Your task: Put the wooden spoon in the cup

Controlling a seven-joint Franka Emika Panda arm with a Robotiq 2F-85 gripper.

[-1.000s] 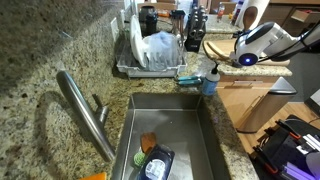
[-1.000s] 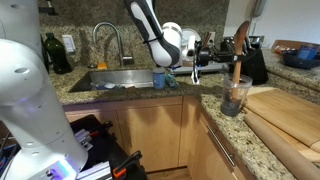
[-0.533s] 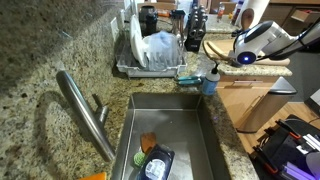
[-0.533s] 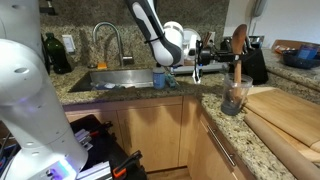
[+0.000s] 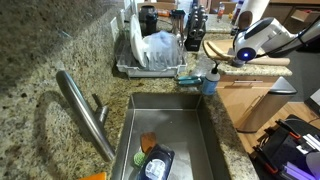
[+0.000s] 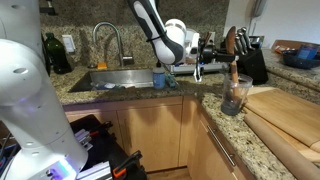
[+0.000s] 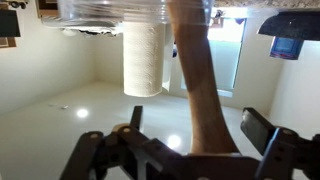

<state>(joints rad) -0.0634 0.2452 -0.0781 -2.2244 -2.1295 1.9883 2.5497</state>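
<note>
The wooden spoon point(image 6: 233, 62) stands nearly upright in the cup point(image 6: 235, 97), a small clear cup near the counter's corner. My gripper point(image 6: 218, 62) is level with the handle. In the wrist view, which looks upside down, the handle point(image 7: 195, 85) runs between the two fingers toward the cup point(image 7: 110, 12) at the top edge. The gripper point(image 7: 197, 118) is open, with a gap on each side of the handle. In the exterior view from over the sink, the arm point(image 5: 262, 38) hides the cup and the lower part of the spoon.
A sink point(image 5: 205, 135) with a faucet point(image 5: 85, 110) lies in front. A dish rack point(image 5: 150, 55) stands behind it and a black-capped blue bottle point(image 5: 210, 78) at its corner. A round wooden board point(image 5: 228, 48), a knife block point(image 6: 252, 62) and a cutting board point(image 6: 285, 110) surround the cup.
The jaws have opened and let go of the spoon handle. The spoon now rests in the cup with its top leaning slightly toward the gripper.
</note>
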